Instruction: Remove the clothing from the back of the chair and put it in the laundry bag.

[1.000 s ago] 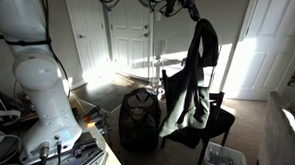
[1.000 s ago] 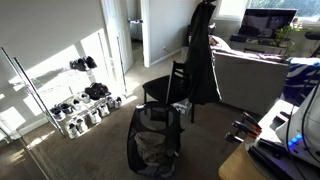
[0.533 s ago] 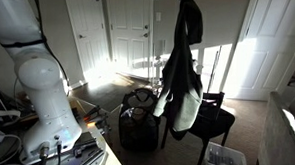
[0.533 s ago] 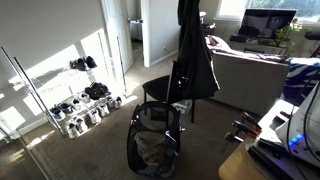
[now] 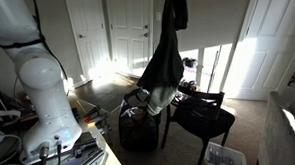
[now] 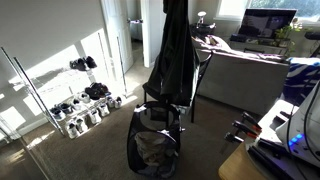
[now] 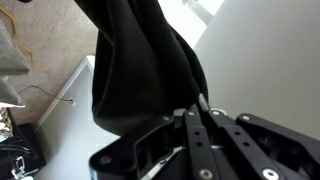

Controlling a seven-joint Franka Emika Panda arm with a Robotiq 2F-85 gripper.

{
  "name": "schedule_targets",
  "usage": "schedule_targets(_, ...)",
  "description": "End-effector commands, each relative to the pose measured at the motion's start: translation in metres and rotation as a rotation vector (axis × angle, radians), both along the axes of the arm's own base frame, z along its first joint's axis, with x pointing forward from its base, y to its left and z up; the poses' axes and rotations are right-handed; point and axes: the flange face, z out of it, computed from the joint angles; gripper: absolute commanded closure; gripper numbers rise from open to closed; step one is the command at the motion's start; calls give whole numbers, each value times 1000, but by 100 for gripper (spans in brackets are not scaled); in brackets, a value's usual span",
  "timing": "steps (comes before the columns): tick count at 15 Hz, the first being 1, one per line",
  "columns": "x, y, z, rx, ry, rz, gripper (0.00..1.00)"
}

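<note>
Clothing (image 5: 163, 63) hangs pinched in the gripper (image 7: 200, 108).

- This was a home, in a room where people lived.
- The floor (image 6: 70, 155) was covered in soft brown carpet, like in a house.
- Tall white doors (image 5: 130, 32) with panels stood at the far side.
- Many shoes (image 6: 85, 100) sat in rows along a plain wall (image 6: 50, 25).
- A grey sofa (image 6: 250, 75) stood in the room, and a flat screen (image 6: 270, 20) stood behind it.
- A dark wooden chair (image 5: 206, 120) stood on the carpet with a laundry bag (image 5: 135, 130) just beside it.
- Sunlight (image 5: 108, 76) fell in bright patches across the floor.
</note>
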Motion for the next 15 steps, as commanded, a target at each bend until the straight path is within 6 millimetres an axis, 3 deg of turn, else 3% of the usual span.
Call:
schedule_targets(1, 3, 28, 38, -34, -80, 120, 95)
schedule_targets(6, 4, 92, 65, -76, -146, 320, 95)
schedule_targets(11, -14, 143, 67, -2, -192, 554, 96)
schedule_targets(13, -26, 159, 66, 60, -203, 652, 96)
schedule_targets(15, -32, 160, 62, 96, -205, 703, 95)
